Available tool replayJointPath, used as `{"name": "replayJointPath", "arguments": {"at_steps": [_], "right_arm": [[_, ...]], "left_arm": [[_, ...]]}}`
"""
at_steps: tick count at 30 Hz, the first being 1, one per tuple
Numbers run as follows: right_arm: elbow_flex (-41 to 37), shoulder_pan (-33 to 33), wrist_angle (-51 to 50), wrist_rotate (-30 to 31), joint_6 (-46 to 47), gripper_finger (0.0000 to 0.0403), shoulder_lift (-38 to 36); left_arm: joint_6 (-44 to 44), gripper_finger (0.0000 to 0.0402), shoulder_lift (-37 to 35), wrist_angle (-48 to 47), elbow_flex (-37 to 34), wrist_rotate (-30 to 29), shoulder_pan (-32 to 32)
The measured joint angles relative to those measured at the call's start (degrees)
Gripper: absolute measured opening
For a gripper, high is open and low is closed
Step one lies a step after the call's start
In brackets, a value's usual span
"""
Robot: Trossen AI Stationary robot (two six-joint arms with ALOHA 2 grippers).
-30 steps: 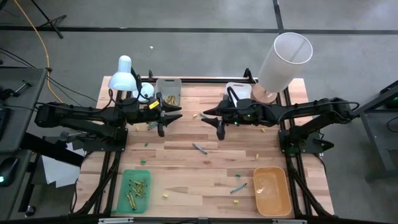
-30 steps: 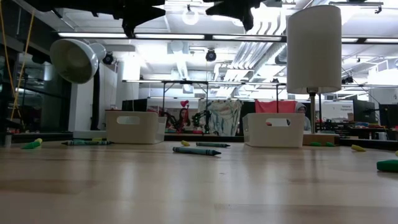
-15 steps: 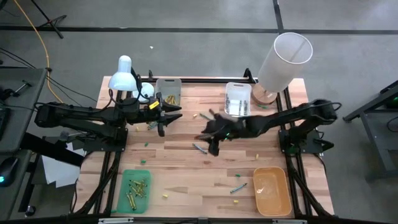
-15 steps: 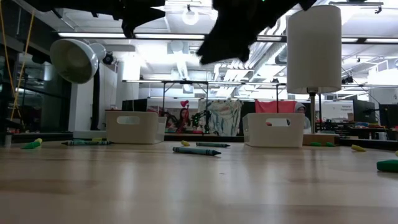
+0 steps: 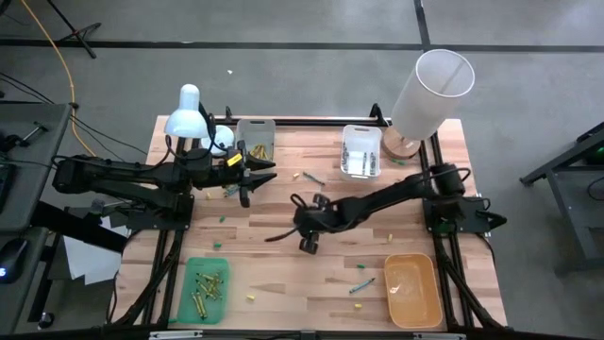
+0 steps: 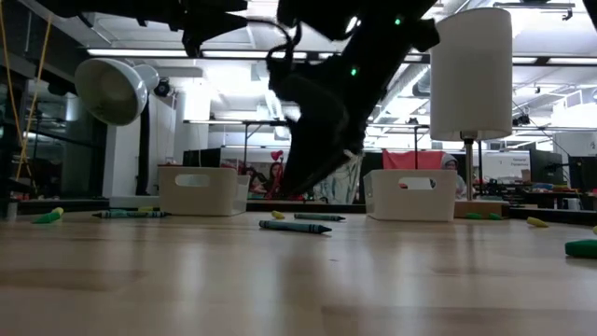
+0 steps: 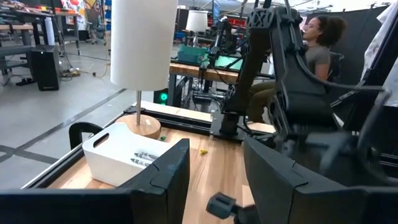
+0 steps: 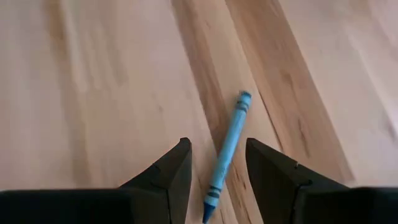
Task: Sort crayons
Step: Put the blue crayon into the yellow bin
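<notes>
Currently, at the left, the left gripper (image 5: 247, 179) waits above the far-left part of the table (image 5: 283, 274), its fingers apart with nothing between them. Near it on the left, a green tray (image 5: 189, 300) holds a heap of yellow and green crayons; a grey tray (image 5: 267, 126) at the far edge also holds several yellow ones. Toward the middle, the right gripper (image 8: 216, 180) hovers low over a blue crayon (image 8: 226, 146) lying on the bare wood, jaws spread to either side of its nearer end, not yet touching. The step in hand looks like the approach to a pick; next the gripper would need to drop, close on the stick and lift. Farther right, a white bin (image 5: 361, 151) at the far edge holds a few crayons, and an orange tray (image 5: 429, 307) near the right corner looks almost bare. Another blue crayon (image 5: 360, 283) lies just left of it.
</notes>
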Motion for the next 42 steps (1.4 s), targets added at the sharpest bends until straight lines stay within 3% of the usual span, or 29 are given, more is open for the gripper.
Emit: {"name": "replayJointPath", "arguments": {"at_steps": [19, 22, 27, 33, 36, 42], "right_arm": [[1.6, 1.4, -5.1, 5.7, 18.4, 0.0138, 6.5], [1.6, 1.4, -6.0, 6.0, 19.0, 0.0112, 6.6], [1.4, 1.3, -7.3, 5.5, 18.3, 0.0017, 5.8], [0.9, 0.5, -13.1, 4.2, 11.8, 0.0007, 1.0], [-0.5, -0.3, -15.9, 6.8, 7.7, 0.0006, -3.8], [-17.3, 0.0, -10.5, 8.7, 10.4, 0.0003, -20.3]], "left_arm": [[0.1, 0.014, 0.0, -0.2, 0.0, 0.0, 0.0], [0.1, 0.014, 0.0, -0.2, 0.0, -0.1, 0.0], [0.1, 0.014, -0.4, 0.1, 0.0, -0.7, 0.0], [2.4, 0.014, -2.8, 0.1, 0.0, -1.3, 0.0], [4.0, 0.014, -4.7, 0.2, 0.0, -2.9, 0.0], [4.3, 0.014, -8.3, -0.2, 0.0, -7.1, 0.1]]}}
